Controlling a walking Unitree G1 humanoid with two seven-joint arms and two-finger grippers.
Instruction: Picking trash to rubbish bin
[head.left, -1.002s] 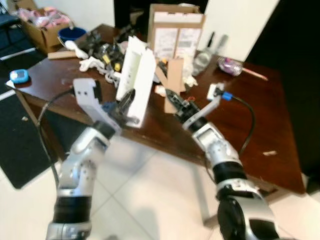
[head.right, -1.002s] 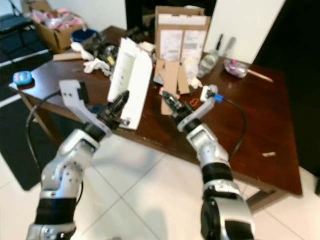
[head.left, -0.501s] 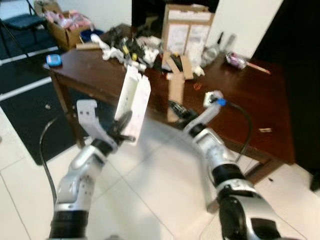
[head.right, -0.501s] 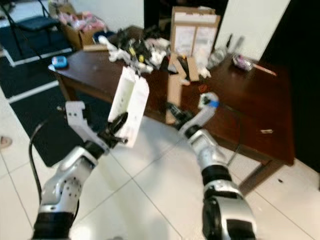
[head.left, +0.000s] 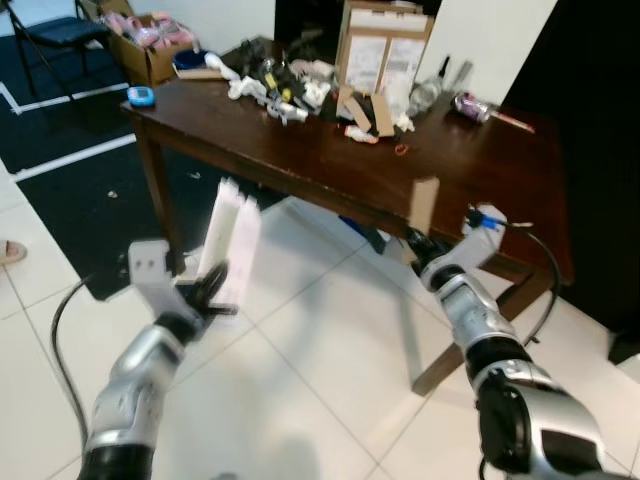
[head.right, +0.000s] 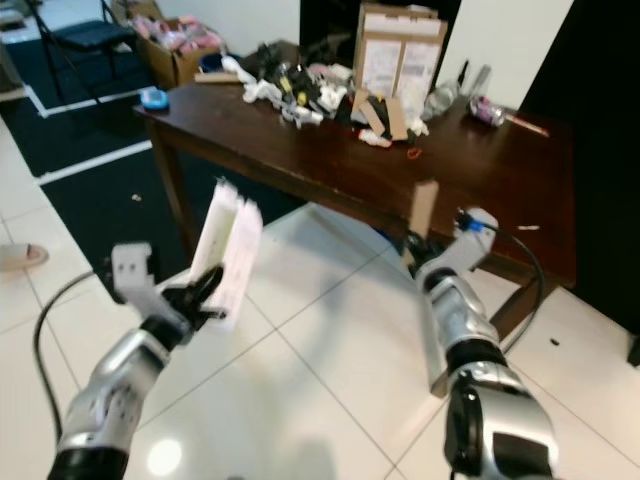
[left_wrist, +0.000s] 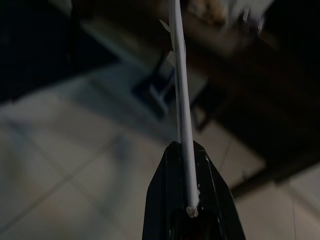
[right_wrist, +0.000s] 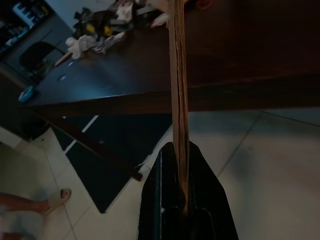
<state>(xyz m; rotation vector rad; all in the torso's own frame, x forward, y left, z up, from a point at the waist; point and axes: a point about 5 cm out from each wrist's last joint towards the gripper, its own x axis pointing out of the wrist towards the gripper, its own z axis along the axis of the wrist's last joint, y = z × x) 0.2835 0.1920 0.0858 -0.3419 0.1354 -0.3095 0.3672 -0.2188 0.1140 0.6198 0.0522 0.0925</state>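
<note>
With the left gripper (head.left: 205, 292) clamped on a flat white cardboard sheet (head.left: 228, 240) and the right gripper (head.left: 420, 243) on a brown cardboard strip (head.left: 424, 205), 2 pieces are collected, binning remains.

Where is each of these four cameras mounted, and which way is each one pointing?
Left eye view: on the head, looking forward and down at the table and floor; both silver arms show.
Right eye view: the head's other eye, same scene.
Left wrist view: on the left wrist, looking along the left gripper pinching a white card.
Right wrist view: on the right wrist, along the right gripper pinching a brown card.
Shared: both cards and the table appear in head and wrist views.
</note>
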